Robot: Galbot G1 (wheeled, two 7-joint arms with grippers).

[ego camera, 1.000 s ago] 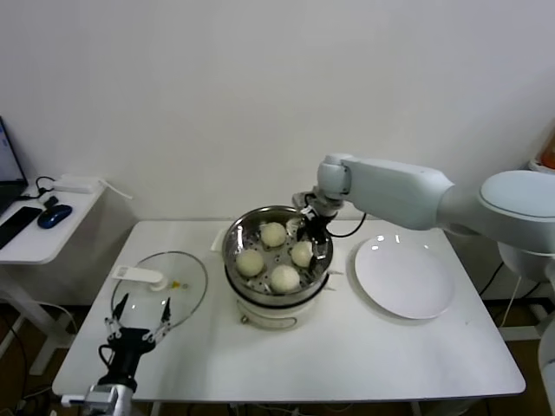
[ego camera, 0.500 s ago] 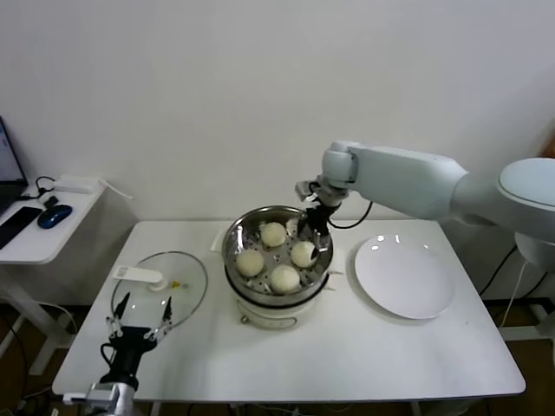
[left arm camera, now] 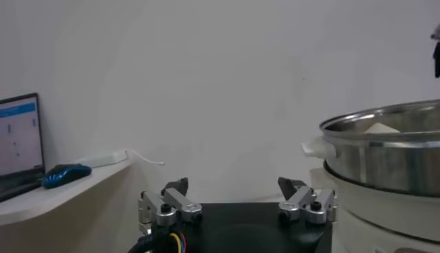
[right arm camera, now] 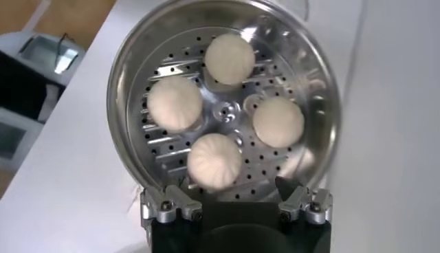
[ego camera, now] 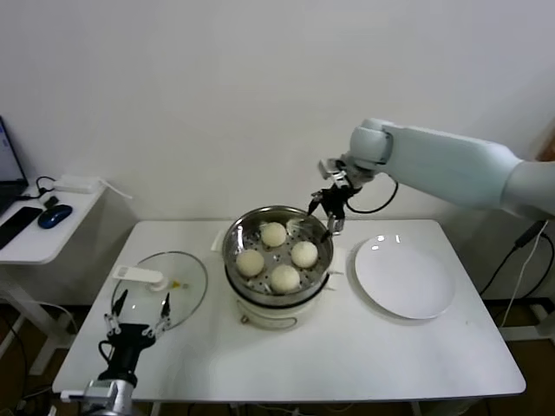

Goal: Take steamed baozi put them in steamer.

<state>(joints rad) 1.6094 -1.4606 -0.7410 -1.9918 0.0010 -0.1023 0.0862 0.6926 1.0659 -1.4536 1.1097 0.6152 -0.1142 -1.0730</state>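
Several cream-white baozi [ego camera: 304, 254] lie in the shiny perforated steamer [ego camera: 236, 236] on its white pot base. My right gripper [ego camera: 330, 213] hangs open and empty above the steamer's back right rim, apart from the buns. The right wrist view looks straight down past my right gripper [right arm camera: 230, 187] at the baozi [right arm camera: 214, 160] in the steamer [right arm camera: 313, 82]. My left gripper [ego camera: 137, 316] is parked open and empty at the table's front left; it also shows in the left wrist view [left arm camera: 234, 187], with the steamer [left arm camera: 385, 161] off to one side.
A round glass lid [ego camera: 189, 290] with a white handle lies left of the steamer, just beyond my left gripper. A flat white plate [ego camera: 403, 279] lies to the steamer's right. A side desk [ego camera: 39, 230] with a mouse stands left of the table.
My right gripper has risen out of the steamer and drawn back to the right, open and empty. The baozi it was over stays in the basket. The left arm has not moved.
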